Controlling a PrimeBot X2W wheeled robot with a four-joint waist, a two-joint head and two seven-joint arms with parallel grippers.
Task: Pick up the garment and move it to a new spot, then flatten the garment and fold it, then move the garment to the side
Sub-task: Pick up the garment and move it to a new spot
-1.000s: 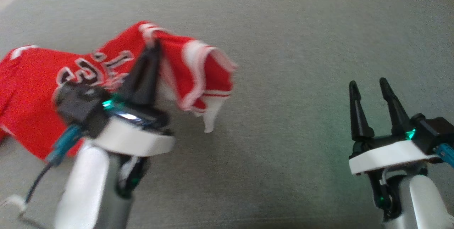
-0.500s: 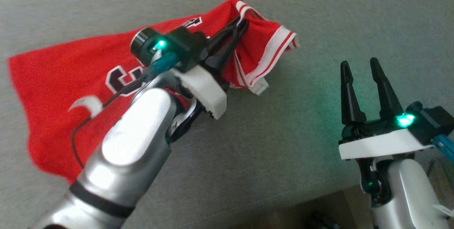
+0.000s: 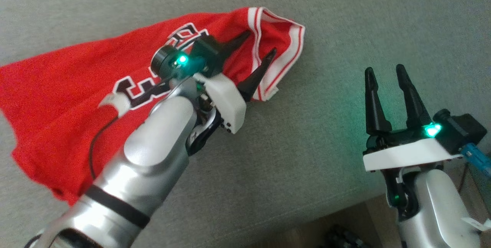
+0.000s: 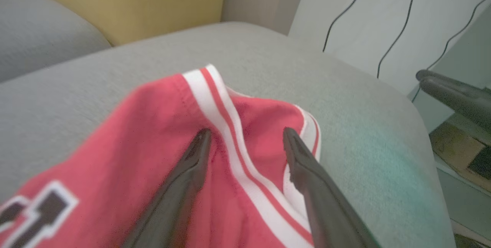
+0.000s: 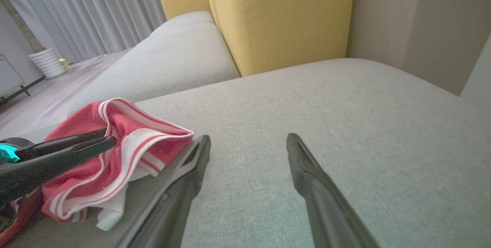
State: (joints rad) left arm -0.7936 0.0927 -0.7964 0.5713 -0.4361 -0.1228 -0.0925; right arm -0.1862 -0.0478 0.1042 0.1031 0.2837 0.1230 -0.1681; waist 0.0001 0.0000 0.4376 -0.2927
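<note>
The garment (image 3: 57,94) is a red jersey with white-and-red trim and dark lettering, spread loosely on the left half of the grey cushion (image 3: 345,17). My left gripper (image 3: 261,42) hangs open just over its bunched, trimmed right end, one finger on either side of a white stripe. Seen from the left wrist, the left gripper (image 4: 246,131) has its fingers apart above the garment (image 4: 153,133), gripping nothing. My right gripper (image 3: 384,69) stands open over bare cushion to the right of the garment. From the right wrist, the right gripper (image 5: 249,137) sits beside the garment's crumpled end (image 5: 126,125).
The cushion's front edge runs at the lower right, with dark floor (image 3: 345,225) below it. A yellow backrest (image 5: 280,17) stands behind the cushion, and a second grey seat (image 5: 172,60) lies beyond. A white pot (image 5: 48,62) stands on the floor by the curtains.
My left gripper, shut on the garment's trimmed edge before, has opened and let it go; the edge has settled onto the cushion. The right gripper has stayed open. The head camera has shifted.
</note>
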